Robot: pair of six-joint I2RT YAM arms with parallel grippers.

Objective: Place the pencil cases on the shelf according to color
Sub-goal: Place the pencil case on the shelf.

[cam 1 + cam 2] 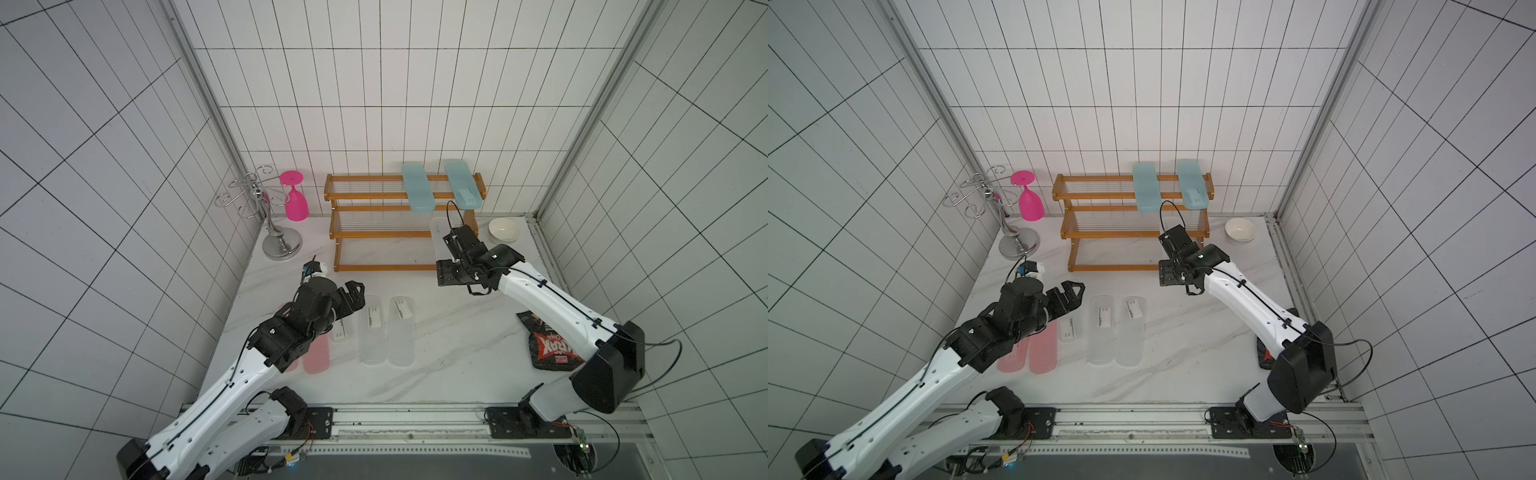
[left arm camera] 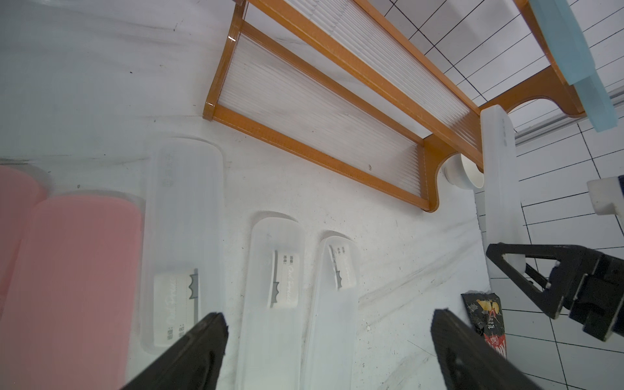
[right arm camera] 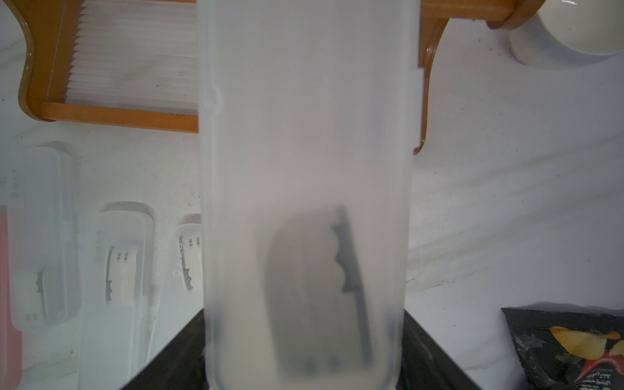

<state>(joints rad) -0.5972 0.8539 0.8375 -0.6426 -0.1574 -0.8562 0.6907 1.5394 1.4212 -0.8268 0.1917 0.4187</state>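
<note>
The orange-brown shelf [image 1: 382, 235] [image 1: 1113, 235] stands at the back of the table. Two light blue pencil cases [image 1: 417, 189] [image 1: 463, 185] lie across its top tier. My right gripper [image 1: 457, 241] [image 3: 304, 354] is shut on a clear-frosted case [image 3: 307, 135] [image 1: 437, 232], held at the shelf's right end by the middle tier. Three more clear-frosted cases [image 1: 401, 332] [image 1: 372, 332] [image 2: 182, 219] and two pink cases [image 1: 316, 357] [image 1: 1013, 357] lie side by side on the table. My left gripper [image 1: 353, 291] [image 2: 329, 320] hovers open above the clear ones, holding nothing.
A silver wire stand [image 1: 270, 216] with a pink goblet [image 1: 296, 203] hanging upside down stands left of the shelf. A white bowl [image 1: 503, 229] sits at the shelf's right. A black snack bag [image 1: 548, 345] lies beside my right arm.
</note>
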